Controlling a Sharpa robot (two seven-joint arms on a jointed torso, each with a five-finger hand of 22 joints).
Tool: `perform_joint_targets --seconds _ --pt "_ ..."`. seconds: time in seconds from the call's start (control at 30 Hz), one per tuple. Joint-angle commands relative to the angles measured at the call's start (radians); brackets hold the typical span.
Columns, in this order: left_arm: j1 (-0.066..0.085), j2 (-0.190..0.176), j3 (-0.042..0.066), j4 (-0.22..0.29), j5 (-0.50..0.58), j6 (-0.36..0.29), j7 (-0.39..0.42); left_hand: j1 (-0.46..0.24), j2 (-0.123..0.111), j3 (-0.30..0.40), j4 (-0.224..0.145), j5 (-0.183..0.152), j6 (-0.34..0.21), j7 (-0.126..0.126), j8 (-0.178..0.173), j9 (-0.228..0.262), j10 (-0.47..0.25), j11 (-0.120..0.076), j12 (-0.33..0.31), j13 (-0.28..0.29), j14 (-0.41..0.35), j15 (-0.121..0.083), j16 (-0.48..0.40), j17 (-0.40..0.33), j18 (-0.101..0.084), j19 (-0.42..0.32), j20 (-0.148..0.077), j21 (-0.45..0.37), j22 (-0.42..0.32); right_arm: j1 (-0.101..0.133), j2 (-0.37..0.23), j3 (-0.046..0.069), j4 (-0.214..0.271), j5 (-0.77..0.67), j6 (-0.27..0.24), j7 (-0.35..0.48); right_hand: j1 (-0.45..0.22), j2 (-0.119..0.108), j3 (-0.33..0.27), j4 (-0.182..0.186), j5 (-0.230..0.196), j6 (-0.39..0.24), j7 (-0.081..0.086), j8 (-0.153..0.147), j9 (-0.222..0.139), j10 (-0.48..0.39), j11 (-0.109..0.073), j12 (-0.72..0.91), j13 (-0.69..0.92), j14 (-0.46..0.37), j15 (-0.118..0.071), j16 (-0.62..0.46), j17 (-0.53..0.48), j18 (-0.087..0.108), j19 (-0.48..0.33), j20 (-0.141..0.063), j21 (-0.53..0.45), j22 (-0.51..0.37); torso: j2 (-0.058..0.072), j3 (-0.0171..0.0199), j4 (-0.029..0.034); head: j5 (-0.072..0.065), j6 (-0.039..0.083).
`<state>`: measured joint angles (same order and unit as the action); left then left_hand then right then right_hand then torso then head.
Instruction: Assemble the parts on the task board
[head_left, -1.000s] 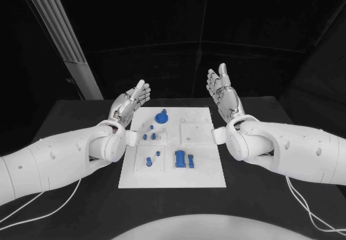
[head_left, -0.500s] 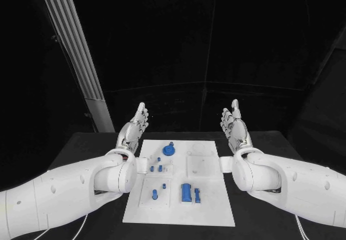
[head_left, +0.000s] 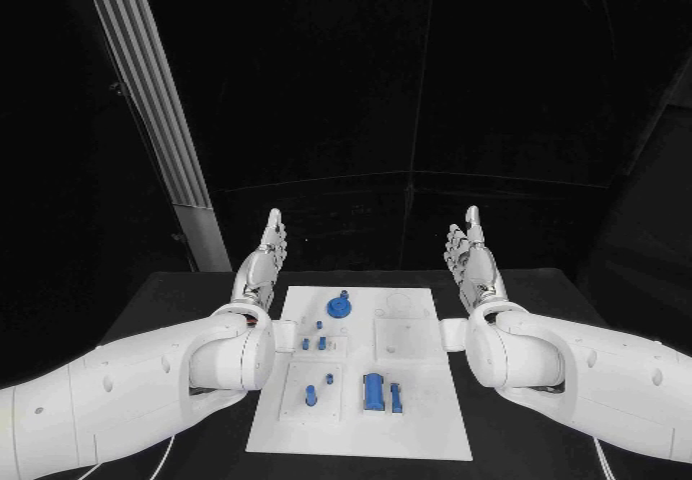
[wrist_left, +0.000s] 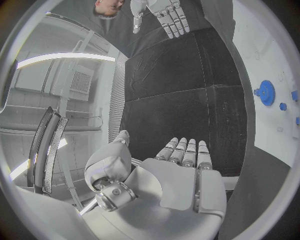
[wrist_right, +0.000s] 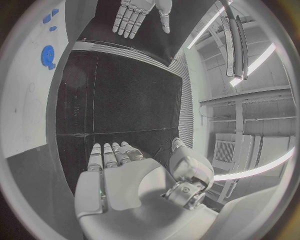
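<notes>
So we've got the white board (head_left: 361, 400) lying flat in the middle of the black table (head_left: 159, 300), long side running away from us. Nearest us on it we see a chunky blue block (head_left: 374, 389) with a thinner blue bar (head_left: 397, 397) right beside it, plus a blue peg (head_left: 310, 395) and a tiny one (head_left: 329, 378) off to their left. Further up there are three more little blue pegs (head_left: 313, 343), and at the far end a round blue gear (head_left: 339, 305). That's eight blue parts we can count from the head view; some are too small to tell their shape.

On either side of the board are our two hands. The left hand (head_left: 263, 262) and right hand (head_left: 469, 256) both stand upright beyond the wrists, fingers straight and held close together, holding nothing, well clear of the board.

The wrist views add stuff the head camera doesn't: the left one shows the flat palm (wrist_left: 181, 180) and the gear's toothed edge (wrist_left: 267, 92), plus the other hand (wrist_left: 164, 14) across the table. The right wrist view gives the same deal, palm (wrist_right: 125, 185), gear (wrist_right: 48, 54) and opposite hand (wrist_right: 134, 14).
</notes>
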<state>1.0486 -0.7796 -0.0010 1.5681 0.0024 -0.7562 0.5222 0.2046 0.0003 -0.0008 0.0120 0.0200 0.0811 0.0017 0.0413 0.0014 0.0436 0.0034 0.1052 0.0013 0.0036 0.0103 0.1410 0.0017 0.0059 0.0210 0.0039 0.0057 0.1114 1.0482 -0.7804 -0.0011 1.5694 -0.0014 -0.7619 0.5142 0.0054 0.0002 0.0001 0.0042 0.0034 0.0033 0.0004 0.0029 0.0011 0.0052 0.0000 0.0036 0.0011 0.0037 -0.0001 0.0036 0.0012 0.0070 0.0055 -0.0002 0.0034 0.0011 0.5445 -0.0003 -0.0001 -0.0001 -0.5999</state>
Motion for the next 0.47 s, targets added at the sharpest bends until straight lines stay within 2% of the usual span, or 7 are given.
perform_joint_targets --seconds 0.03,0.07,0.1,0.27,0.3,0.47 --pt "0.001 0.0 0.001 0.002 -0.002 -0.014 -0.002 -0.065 0.0 0.001 -0.012 -0.02 -0.081 -0.002 -0.041 -0.001 -0.044 -0.003 -0.033 -0.001 -0.004 -0.01 -0.045 -0.002 -0.006 -0.021 -0.004 -0.006 -0.036 0.002 0.0 0.001 0.001 0.001 -0.008 0.006 -0.005 0.0 0.0 -0.004 -0.003 -0.003 0.0 -0.003 -0.001 -0.005 0.0 -0.004 -0.001 -0.004 0.0 -0.004 -0.001 -0.007 -0.005 0.0 -0.003 -0.001 0.0 0.0003 0.0001 0.0 0.0" --pt "0.001 0.0 0.001 0.002 -0.002 -0.014 -0.002 -0.071 0.0 0.001 -0.012 -0.02 -0.081 -0.002 -0.041 -0.001 -0.044 -0.003 -0.105 -0.001 -0.004 -0.01 -0.05 -0.002 -0.006 -0.021 -0.004 -0.006 -0.039 0.002 0.0 0.001 0.001 0.001 -0.008 0.006 -0.005 0.0 0.0 -0.004 -0.003 -0.003 0.0 -0.003 -0.001 -0.005 0.0 -0.004 -0.001 -0.004 0.0 -0.004 -0.001 -0.007 -0.005 0.0 -0.003 -0.001 0.0 0.0003 0.0001 0.0 0.0" --pt "0.001 0.0 0.001 0.002 -0.002 -0.014 -0.002 -0.076 0.0 0.001 -0.012 -0.02 -0.081 -0.002 -0.041 -0.001 -0.044 -0.003 -0.105 -0.001 -0.004 -0.01 -0.052 -0.002 -0.006 -0.021 -0.004 -0.006 -0.111 0.002 0.0 0.001 0.001 0.001 -0.008 0.006 -0.005 0.0 0.0 -0.004 -0.003 -0.003 0.0 -0.003 -0.001 -0.005 0.0 -0.004 -0.001 -0.004 0.0 -0.004 -0.001 -0.007 -0.005 0.0 -0.003 -0.001 0.0 0.0003 0.0001 0.0 0.0" --pt "0.001 0.0 0.001 0.002 -0.002 -0.014 -0.002 -0.096 0.0 0.001 -0.012 -0.02 -0.081 -0.002 -0.041 -0.001 -0.044 -0.003 -0.105 -0.001 -0.004 -0.01 -0.068 -0.002 -0.006 -0.021 -0.004 -0.006 -0.111 0.002 0.0 0.001 0.001 0.001 -0.008 0.006 -0.005 0.0 0.0 -0.004 -0.003 -0.003 0.0 -0.003 -0.001 -0.005 0.0 -0.004 -0.001 -0.004 0.0 -0.004 -0.001 -0.007 -0.005 0.0 -0.003 -0.001 0.0 0.0003 0.0001 0.0 0.0" --pt "0.001 0.0 0.001 0.002 -0.002 -0.014 -0.002 -0.101 0.0 0.001 -0.012 -0.02 -0.081 -0.002 -0.041 -0.001 -0.044 -0.003 -0.105 -0.001 -0.004 -0.01 -0.141 -0.002 -0.006 -0.021 -0.004 -0.006 -0.111 0.002 0.0 0.001 0.001 0.001 -0.008 0.006 -0.005 0.0 0.0 -0.004 -0.003 -0.003 0.0 -0.003 -0.001 -0.005 0.0 -0.004 -0.001 -0.004 0.0 -0.004 -0.001 -0.007 -0.005 0.0 -0.003 -0.001 0.0 0.0003 0.0001 0.0 0.0" --pt "0.001 0.0 0.001 0.002 -0.002 -0.014 -0.002 -0.118 0.0 0.001 -0.012 -0.02 -0.081 -0.002 -0.041 -0.001 -0.044 -0.003 -0.105 -0.001 -0.004 -0.01 -0.141 -0.002 -0.006 -0.021 -0.004 -0.006 -0.111 0.002 0.0 0.001 0.001 0.001 -0.008 0.006 -0.005 0.0 0.0 -0.004 -0.003 -0.003 0.0 -0.003 -0.001 -0.005 0.0 -0.004 -0.001 -0.004 0.0 -0.004 -0.001 -0.007 -0.005 0.0 -0.003 -0.001 0.0 0.0003 0.0001 0.0 0.0"
